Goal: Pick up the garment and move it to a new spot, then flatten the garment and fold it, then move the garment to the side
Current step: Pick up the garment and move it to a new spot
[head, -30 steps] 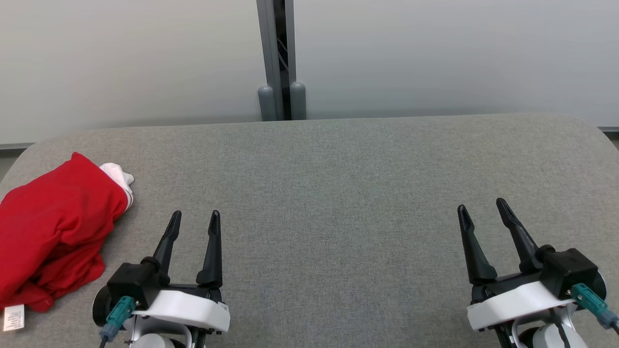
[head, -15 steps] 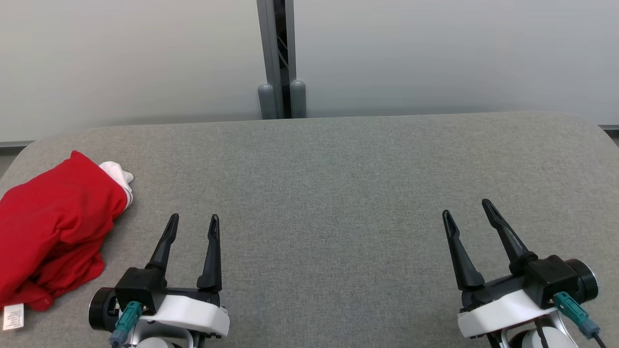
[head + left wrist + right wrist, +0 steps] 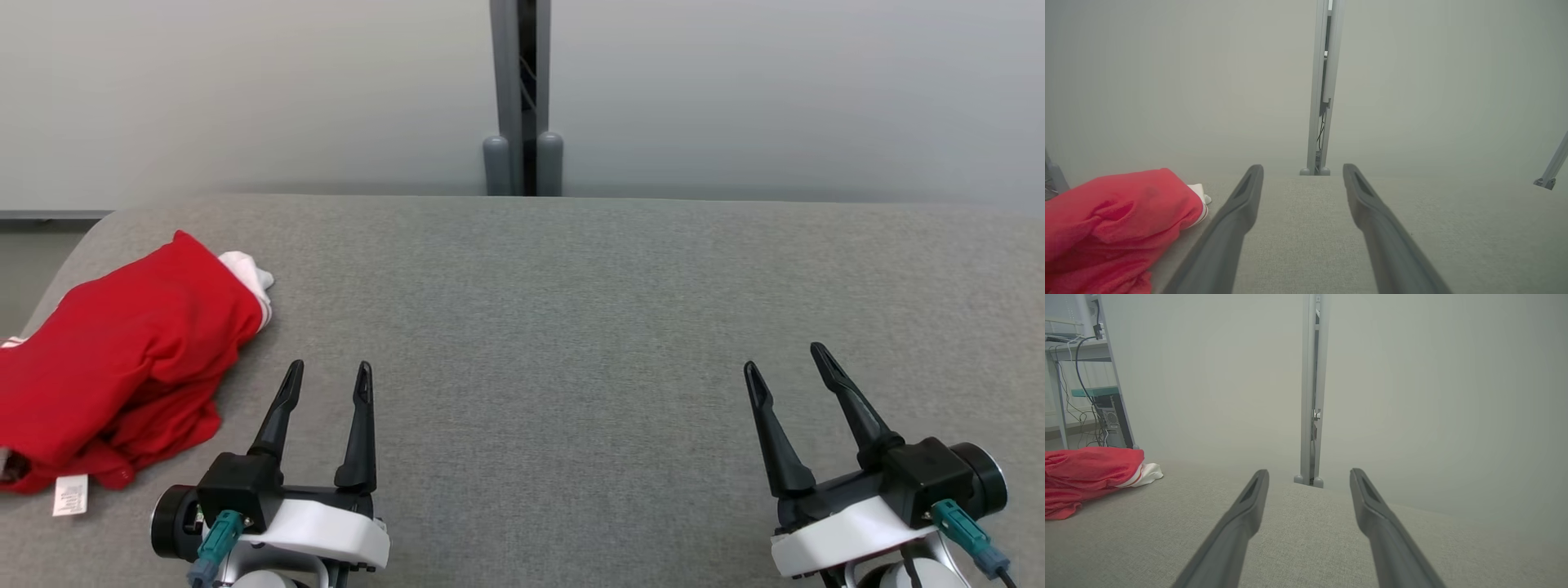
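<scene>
On the grey table (image 3: 571,286), the red garment (image 3: 122,343) lies bunched at the left edge. The left gripper (image 3: 326,371), near it, and the right gripper (image 3: 782,359), well apart, stand parted and empty. Best reach left and pinch a thick fold.

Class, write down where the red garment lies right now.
In the head view the red garment lies crumpled at the left edge of the table, just left of the left gripper, apart from it.
</scene>
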You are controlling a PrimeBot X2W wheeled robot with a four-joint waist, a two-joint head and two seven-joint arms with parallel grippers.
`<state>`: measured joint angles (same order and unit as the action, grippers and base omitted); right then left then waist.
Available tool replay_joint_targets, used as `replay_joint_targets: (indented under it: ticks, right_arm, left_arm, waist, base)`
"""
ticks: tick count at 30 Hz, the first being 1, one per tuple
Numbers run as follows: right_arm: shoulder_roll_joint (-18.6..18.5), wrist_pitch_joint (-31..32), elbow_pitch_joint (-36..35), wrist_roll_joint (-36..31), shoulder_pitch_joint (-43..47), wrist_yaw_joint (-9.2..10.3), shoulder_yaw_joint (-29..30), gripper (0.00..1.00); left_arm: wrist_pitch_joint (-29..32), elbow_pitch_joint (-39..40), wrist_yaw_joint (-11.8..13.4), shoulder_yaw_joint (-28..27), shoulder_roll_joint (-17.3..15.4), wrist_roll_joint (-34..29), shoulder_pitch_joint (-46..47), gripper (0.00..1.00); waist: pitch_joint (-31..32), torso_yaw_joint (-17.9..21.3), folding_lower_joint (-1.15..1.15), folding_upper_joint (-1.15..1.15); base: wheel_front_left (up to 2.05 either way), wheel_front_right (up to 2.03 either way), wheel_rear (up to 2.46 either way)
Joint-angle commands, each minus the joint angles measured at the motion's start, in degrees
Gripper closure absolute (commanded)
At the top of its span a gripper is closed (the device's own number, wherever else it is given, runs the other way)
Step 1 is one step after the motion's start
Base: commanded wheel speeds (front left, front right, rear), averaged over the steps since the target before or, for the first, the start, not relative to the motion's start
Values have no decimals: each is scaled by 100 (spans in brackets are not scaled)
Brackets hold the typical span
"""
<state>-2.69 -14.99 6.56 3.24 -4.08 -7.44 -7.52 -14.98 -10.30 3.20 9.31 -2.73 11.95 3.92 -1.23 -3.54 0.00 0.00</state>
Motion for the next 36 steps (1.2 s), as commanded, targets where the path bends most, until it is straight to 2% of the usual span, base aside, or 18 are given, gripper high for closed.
replay_joint_targets:
  ticks: [1,36]
  right_arm:
    - [-40,-41,8,45,42,-8,9,0]
    - [-79,-41,25,43,36,-5,-213,0]
  left_arm:
    - [-19,20,34,-11,-27,-16,-32,0]
    - [-19,256,294,-101,-28,176,-118,0]
  waist:
    - [-4,-114,0,0]
    - [-66,-1467,0,0]
  base:
    - [0,0,0]
    - [0,0,0]
